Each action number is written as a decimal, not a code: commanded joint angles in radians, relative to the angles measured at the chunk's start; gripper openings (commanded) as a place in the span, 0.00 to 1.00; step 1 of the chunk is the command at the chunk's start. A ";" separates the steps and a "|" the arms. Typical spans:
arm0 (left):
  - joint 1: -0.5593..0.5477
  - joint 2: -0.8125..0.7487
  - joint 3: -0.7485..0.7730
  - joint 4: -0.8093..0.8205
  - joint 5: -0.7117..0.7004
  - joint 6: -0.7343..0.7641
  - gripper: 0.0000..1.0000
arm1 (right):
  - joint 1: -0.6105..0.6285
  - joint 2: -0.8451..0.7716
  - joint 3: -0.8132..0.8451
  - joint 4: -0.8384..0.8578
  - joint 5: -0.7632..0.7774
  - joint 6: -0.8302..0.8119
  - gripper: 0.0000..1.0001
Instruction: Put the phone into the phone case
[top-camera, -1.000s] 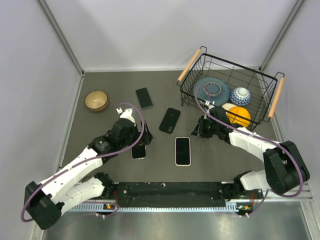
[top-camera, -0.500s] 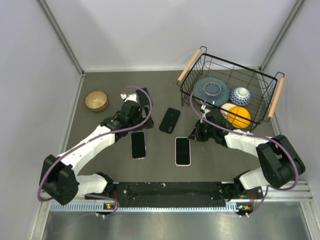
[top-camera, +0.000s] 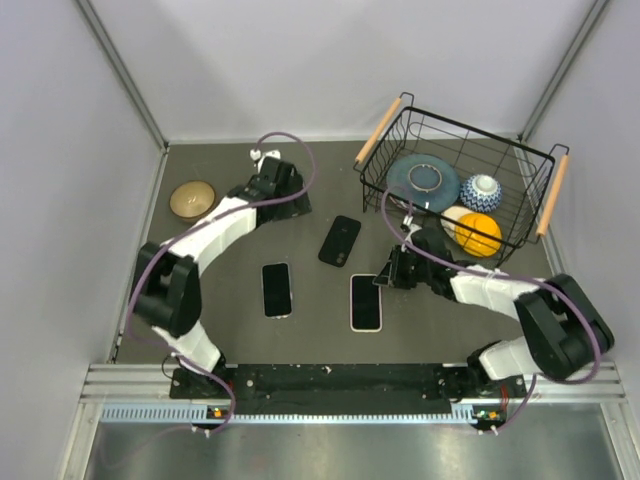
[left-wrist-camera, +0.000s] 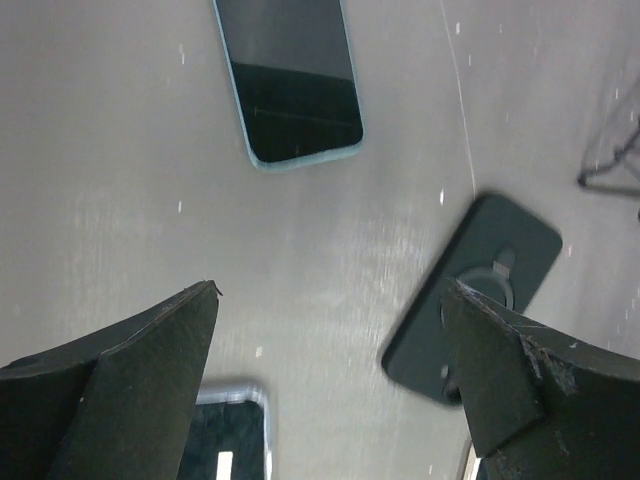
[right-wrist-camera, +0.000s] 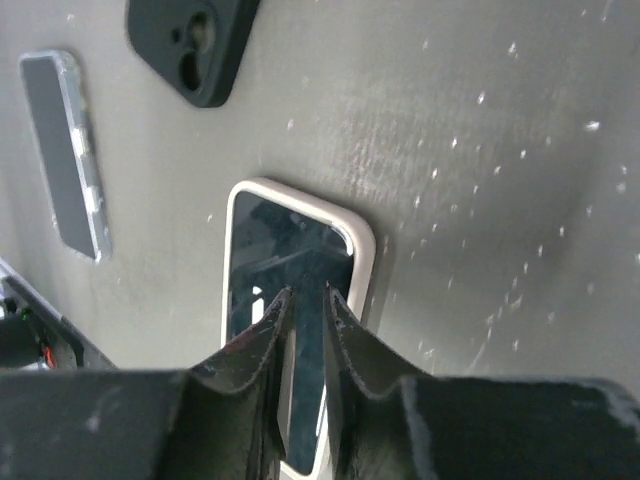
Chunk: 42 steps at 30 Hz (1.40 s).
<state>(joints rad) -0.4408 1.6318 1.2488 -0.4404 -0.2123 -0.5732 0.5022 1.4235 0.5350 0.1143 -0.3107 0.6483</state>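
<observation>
Dark grey bench (top-camera: 220, 330), white walls around. We note left end effector (left-wrist-camera: 330, 292) at far left, fingers wide apart, empty, hovering above teal-edged phone (left-wrist-camera: 295, 90). Black phone case (top-camera: 340, 240) lies mid-bench, back up. Right end effector (right-wrist-camera: 308, 294): fingers nearly together, gripping nothing we can see, over far right corner of white-edged phone (right-wrist-camera: 275, 250). That phone lies screen up, near-right of case; contact we cannot tell. Clear-edged phone (top-camera: 277, 289) lies left of it.
</observation>
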 joint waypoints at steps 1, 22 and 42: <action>0.042 0.157 0.171 -0.033 -0.047 0.010 0.98 | 0.016 -0.208 0.005 -0.082 0.016 -0.006 0.32; 0.099 0.632 0.601 -0.187 -0.050 0.068 0.98 | 0.022 -0.603 0.091 -0.308 0.070 -0.062 0.86; 0.099 0.447 0.391 -0.202 0.060 0.150 0.33 | 0.024 -0.620 0.040 -0.269 0.053 -0.021 0.87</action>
<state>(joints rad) -0.3450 2.2009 1.7206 -0.5934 -0.2047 -0.4496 0.5152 0.8284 0.5716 -0.2031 -0.2501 0.6071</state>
